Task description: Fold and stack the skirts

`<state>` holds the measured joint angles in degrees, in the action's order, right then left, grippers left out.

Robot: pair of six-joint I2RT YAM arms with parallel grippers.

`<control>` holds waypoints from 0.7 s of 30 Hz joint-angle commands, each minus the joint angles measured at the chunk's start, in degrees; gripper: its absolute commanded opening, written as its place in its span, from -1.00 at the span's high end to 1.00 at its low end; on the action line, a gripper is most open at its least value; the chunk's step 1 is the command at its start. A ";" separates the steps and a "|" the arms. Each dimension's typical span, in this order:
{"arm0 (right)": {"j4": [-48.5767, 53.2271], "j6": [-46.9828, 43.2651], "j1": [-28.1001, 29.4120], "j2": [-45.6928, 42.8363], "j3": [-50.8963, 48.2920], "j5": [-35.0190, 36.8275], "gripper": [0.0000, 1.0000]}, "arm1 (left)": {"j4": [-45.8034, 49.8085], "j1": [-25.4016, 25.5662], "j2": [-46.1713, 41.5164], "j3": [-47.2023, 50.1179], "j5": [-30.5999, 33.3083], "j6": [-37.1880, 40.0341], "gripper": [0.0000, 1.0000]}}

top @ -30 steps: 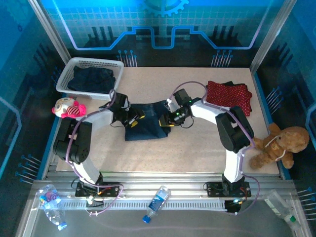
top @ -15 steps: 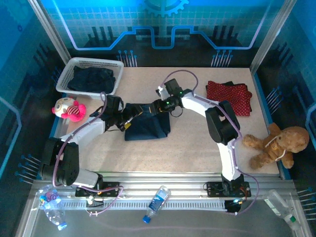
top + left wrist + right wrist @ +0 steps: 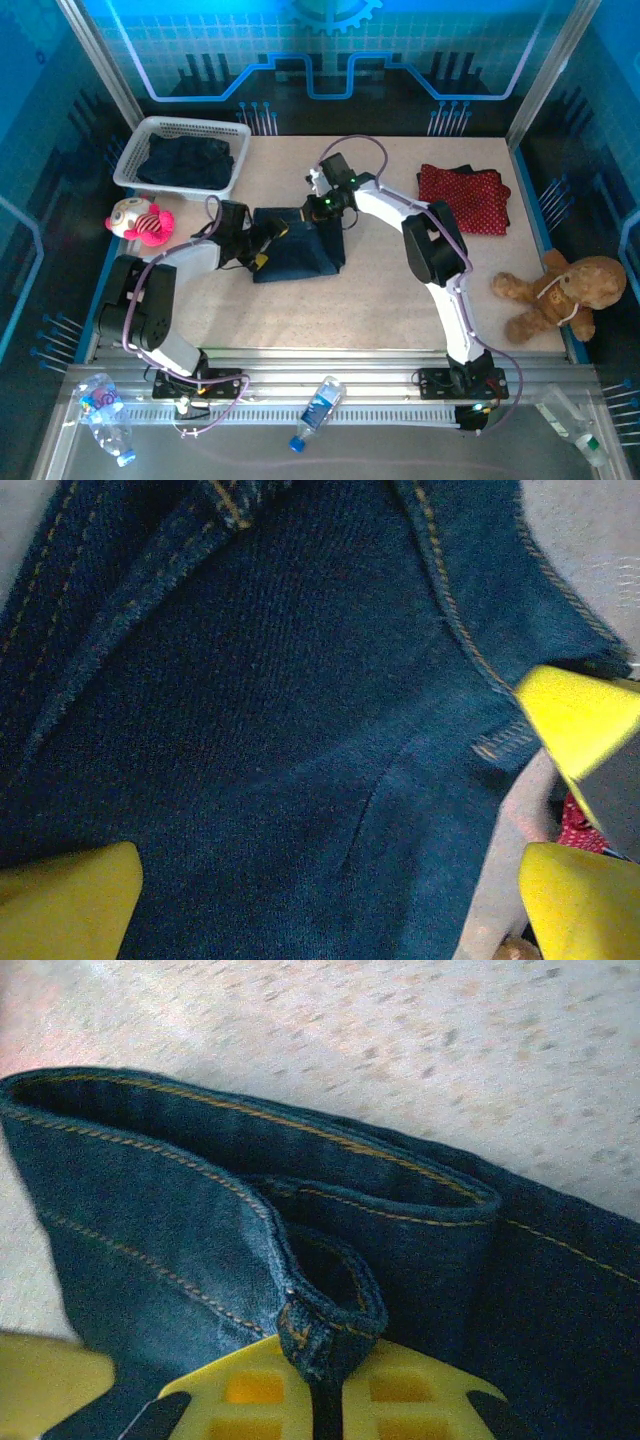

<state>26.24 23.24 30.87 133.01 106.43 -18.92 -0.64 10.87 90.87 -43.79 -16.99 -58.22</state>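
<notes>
Top view, far corner of the table [image 3: 400, 300] at 10 o'clock: a white mesh basket [image 3: 190, 125] w/ dark skirts [image 3: 185, 160] bundled inside; we can't tell how many. Just off the basket's 7 o'clock, a pink-and-white plush toy [image 3: 140, 218] sits at the table edge.

Next, the L gripper [image 3: 270, 245] lies low over the denim skirt [image 3: 305, 255] at table ctr. It reaches in from the skirt's 9 o'clock side, jaws spread wide, nothing gripped. In the L wrist view we see its yellow fingertips [image 3: 65, 895] far apart, w/ flat denim, orange stitching & a seam between them. Whether the tips touch the cloth we can't tell. The denim skirt is a rough folded rectangle, apart from the other garments.

The R gripper [image 3: 310, 212] is at that skirt's 12 o'clock edge, jaws closed on a doubled-over hem. The R wrist view shows the hem fold pinched against the yellow gridded pad [image 3: 400, 1390], w/ the cloth raised off the table.

Toward 2 o'clock, well apart from the denim, the red skirt [image 3: 460, 190] lies folded on 1 black skirt [image 3: 504, 218], whose edge peeks out at 3 o'clock. At 4 o'clock a brown teddy bear [image 3: 560, 290] sits at the table edge.
</notes>
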 commanded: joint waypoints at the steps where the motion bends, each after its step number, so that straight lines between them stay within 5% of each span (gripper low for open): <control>1: 6.56 2.96 -1.17 6.26 4.51 5.54 0.65 | 3.04 -0.66 5.72 2.44 2.13 0.61 -0.98; 7: 6.62 1.23 -2.58 -5.45 -0.52 0.02 -0.35 | 6.83 -0.61 -0.33 -0.92 0.37 2.23 -0.98; 8: 6.63 1.71 -3.13 -7.30 -2.00 -0.50 -0.82 | 7.89 -0.59 -1.25 -1.99 0.00 2.68 -0.98; 9: 6.71 2.68 -3.87 -9.20 -3.95 -0.18 -1.00 | 8.77 -0.59 -2.30 -3.18 -0.51 3.13 -0.98; 14: 9.02 6.40 -6.33 -12.83 -12.31 6.30 -1.00 | 10.57 -0.67 -1.93 -7.26 1.01 6.29 -0.98; 21: 8.77 6.46 -6.79 -11.21 -14.76 -5.47 -1.00 | 6.11 -1.37 5.22 -6.83 -1.20 3.93 -0.98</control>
<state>32.88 28.77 23.57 120.40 92.27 -18.57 5.72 10.15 93.67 -51.35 -17.21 -53.89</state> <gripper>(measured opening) 0.998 0.990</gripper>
